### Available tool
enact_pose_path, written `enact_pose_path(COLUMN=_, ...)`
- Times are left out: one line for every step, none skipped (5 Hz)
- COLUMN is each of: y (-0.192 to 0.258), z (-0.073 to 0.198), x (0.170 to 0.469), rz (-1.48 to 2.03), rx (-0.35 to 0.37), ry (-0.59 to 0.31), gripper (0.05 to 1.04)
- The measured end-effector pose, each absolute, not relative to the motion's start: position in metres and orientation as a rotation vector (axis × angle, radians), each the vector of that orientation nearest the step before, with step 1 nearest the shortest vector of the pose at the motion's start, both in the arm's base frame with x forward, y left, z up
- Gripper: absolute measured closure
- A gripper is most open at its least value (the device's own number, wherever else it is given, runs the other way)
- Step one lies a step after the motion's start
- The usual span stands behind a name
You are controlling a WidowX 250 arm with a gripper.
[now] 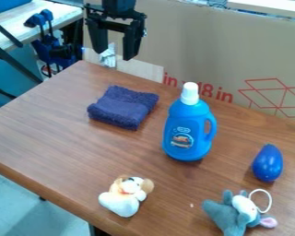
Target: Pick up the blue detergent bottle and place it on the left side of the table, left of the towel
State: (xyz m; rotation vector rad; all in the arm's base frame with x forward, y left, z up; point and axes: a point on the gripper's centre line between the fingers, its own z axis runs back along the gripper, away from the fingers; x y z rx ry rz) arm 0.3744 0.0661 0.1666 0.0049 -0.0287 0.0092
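The brown tabletop [63, 133] bears an upright, white-capped blue bottle [187, 131], a glossy blue ovoid object [268, 162], a white-and-tan plush dog [125, 197] and a grey-and-white plush toy [233, 214]; behind stands printed cardboard [193, 46], with blue clamps [46, 46] visible at upper left

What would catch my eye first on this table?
Probably the bright blue bottle with a white cap, upright near the middle of the wooden table. Next, perhaps the black gripper, its two fingers apart, hanging beyond the folded dark blue cloth at the far side.
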Motion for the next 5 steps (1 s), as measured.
enact_pose_path(y=0.066, z=0.151, x=0.373, rz=0.009, rx=-0.004, ry=0.016, gripper=0.082)
enact_pose_path(y=0.052, z=0.141, x=0.365, rz=0.021, rx=-0.087, ry=0.013, gripper=0.082)
enact_pose_path(y=0.040, z=0.165, x=0.354, rz=-0.011, rx=-0.090, ry=-0.056, gripper=0.082)
enact_pose_path(y=0.016, z=0.176, x=0.347, rz=-0.052, rx=-0.080, ry=-0.077, gripper=0.082)
enact_pose_path(y=-0.012, z=0.178, x=0.343, rz=-0.027, rx=-0.068, ry=-0.045, gripper=0.082)
